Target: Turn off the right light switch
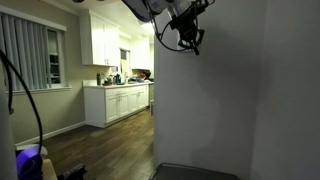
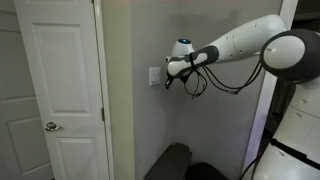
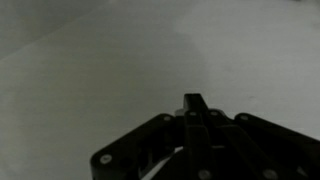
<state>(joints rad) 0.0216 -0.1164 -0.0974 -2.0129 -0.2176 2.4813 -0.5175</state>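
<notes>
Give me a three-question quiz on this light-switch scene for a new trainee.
1. True or false: in an exterior view the gripper is close beside the switch plate.
2. In that view, what stands left of the plate? A) a white door B) a bookshelf C) a fridge
3. Fill in: the kitchen cabinets seen in an exterior view are ____ in colour.
Key: 1 true; 2 A; 3 white.
</notes>
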